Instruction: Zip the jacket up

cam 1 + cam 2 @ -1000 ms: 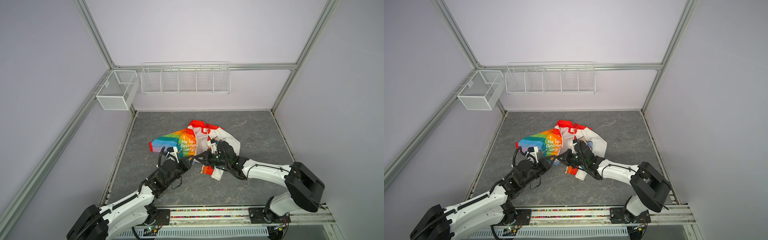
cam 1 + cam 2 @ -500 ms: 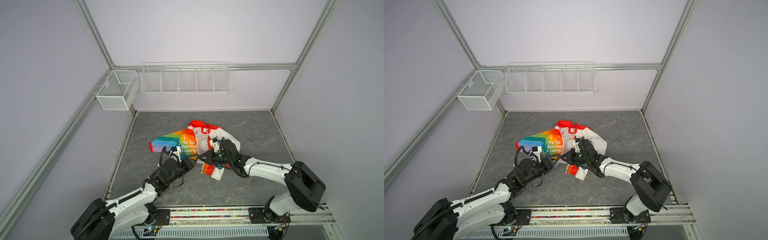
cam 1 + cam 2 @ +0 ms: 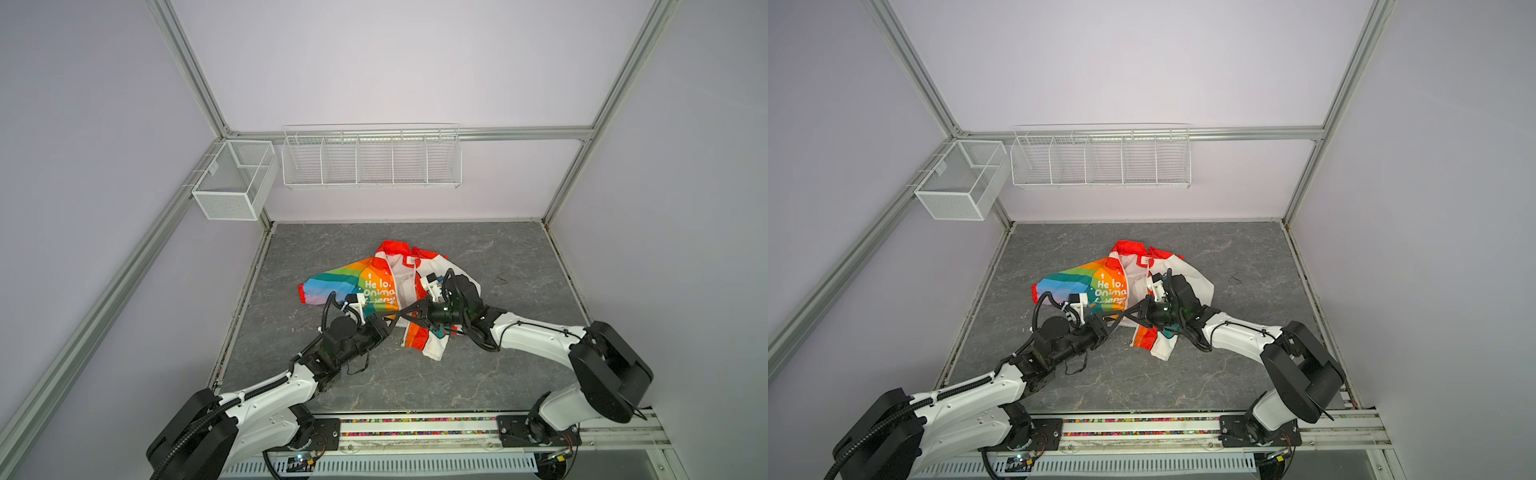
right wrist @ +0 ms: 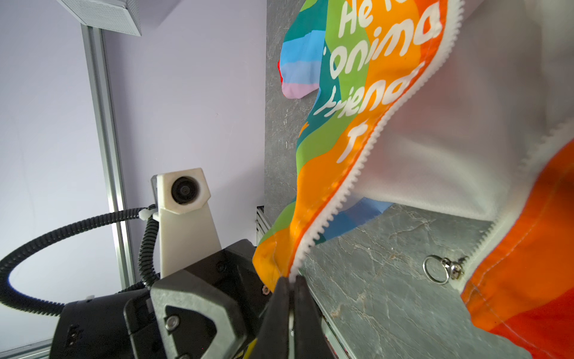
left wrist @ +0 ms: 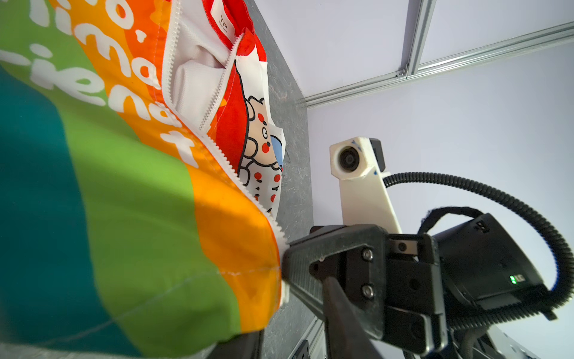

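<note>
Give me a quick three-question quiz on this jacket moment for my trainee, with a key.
1. True or false: the jacket is already zipped shut.
2. Pick one. The right gripper has its jaws shut on: A) the hood, B) the bottom end of the lettered panel's zipper tape, C) a sleeve cuff.
3. Fill in: the metal slider pull on the other front panel is shaped like a ____.
Key: 1 false, the two zipper halves lie apart; 2 B; 3 ring.
</note>
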Robot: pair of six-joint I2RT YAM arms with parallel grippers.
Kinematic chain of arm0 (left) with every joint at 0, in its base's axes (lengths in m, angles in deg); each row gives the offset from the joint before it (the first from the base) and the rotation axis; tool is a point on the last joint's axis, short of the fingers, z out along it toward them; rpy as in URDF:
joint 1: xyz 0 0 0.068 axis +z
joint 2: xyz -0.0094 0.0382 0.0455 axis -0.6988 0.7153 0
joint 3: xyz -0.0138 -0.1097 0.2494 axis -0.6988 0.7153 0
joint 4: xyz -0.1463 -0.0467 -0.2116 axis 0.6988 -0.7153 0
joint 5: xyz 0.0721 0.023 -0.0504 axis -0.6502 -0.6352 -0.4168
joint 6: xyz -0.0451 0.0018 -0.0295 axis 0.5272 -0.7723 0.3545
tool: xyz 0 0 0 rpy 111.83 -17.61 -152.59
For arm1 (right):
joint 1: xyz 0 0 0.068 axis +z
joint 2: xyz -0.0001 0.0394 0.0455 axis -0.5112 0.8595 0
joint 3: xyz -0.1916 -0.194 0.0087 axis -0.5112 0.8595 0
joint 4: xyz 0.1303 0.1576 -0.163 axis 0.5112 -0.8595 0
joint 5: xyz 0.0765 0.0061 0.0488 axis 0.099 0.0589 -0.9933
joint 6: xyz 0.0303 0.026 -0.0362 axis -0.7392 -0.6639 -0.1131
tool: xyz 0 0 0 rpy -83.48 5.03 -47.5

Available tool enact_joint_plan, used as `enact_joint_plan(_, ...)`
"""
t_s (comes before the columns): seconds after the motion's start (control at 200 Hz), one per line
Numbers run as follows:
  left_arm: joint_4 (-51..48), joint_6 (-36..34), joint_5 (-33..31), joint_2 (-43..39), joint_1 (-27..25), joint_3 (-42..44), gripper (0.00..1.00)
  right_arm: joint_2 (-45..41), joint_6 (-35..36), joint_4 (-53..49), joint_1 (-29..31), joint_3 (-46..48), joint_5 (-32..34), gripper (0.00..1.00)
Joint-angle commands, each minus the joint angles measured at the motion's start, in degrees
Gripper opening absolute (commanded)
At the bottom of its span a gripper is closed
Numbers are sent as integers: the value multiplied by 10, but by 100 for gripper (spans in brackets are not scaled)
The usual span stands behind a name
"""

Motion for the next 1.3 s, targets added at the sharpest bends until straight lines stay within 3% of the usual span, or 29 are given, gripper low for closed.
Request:
enact_joint_plan(0.0,23,0,9,7,4,8,31,-3,20,-7,-9,10,-24,6)
enact_joint_plan(0.315,59,6,22,37,4,8,22,-5,26,7,-26,12,-55,6)
enact_joint_plan(1.025,74,7,35,61,4,-3,11,-11,40,5,-33,13,-75,6)
enact_joint_plan(1.295,78,9,32,60,4,-3,16,-14,41,5,-34,19,-74,6)
